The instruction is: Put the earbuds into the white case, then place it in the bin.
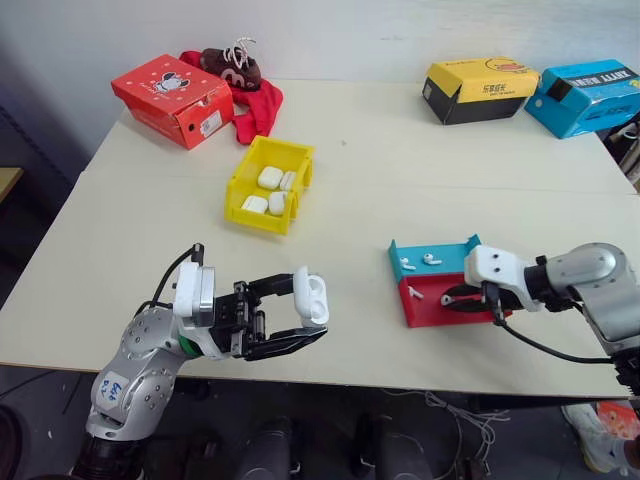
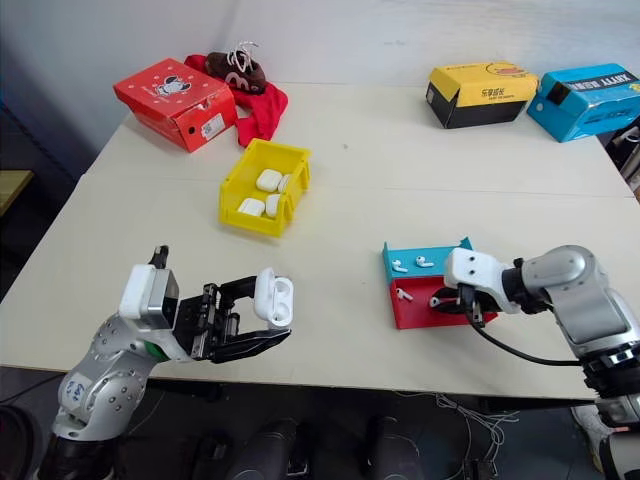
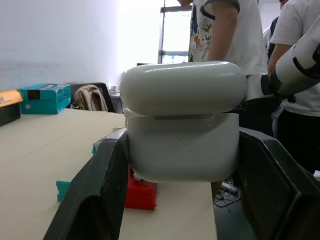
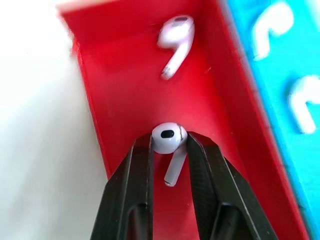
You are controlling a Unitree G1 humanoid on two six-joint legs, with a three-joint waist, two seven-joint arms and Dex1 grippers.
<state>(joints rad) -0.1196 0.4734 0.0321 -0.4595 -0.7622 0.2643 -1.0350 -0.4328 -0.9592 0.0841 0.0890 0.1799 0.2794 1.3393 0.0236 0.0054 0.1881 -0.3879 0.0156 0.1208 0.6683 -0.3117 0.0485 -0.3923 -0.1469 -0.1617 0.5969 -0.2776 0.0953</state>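
**Earbud pinched in the tray, case held open and waiting**

Nearest the robot, the left gripper [image 1: 290, 322] holds the white case [image 1: 311, 296] clamped between its fingers, raised over the front edge of the table [image 1: 140, 230], with the hinged lid standing open. To the right, the right gripper [image 4: 169, 160] reaches down into the red half of the blue-and-red tray [image 1: 428, 300], and its fingers are narrowed onto one earbud [image 4: 170, 142], gripping the round head with the stem hanging between them. A second earbud [image 4: 176, 42] lies loose further along the red compartment, and two more rest in the blue compartment [image 1: 432, 256]. Beyond, at mid-table, sits the yellow bin [image 1: 268, 184], already holding several white cases.

The grip is the weak point: the fingers catch only the glossy, rounded head, so the earbud could squirt out or twist as it is lifted, and arrive at the case with its stem pointing the wrong way. Dragging along the tray wall could also knock it loose.
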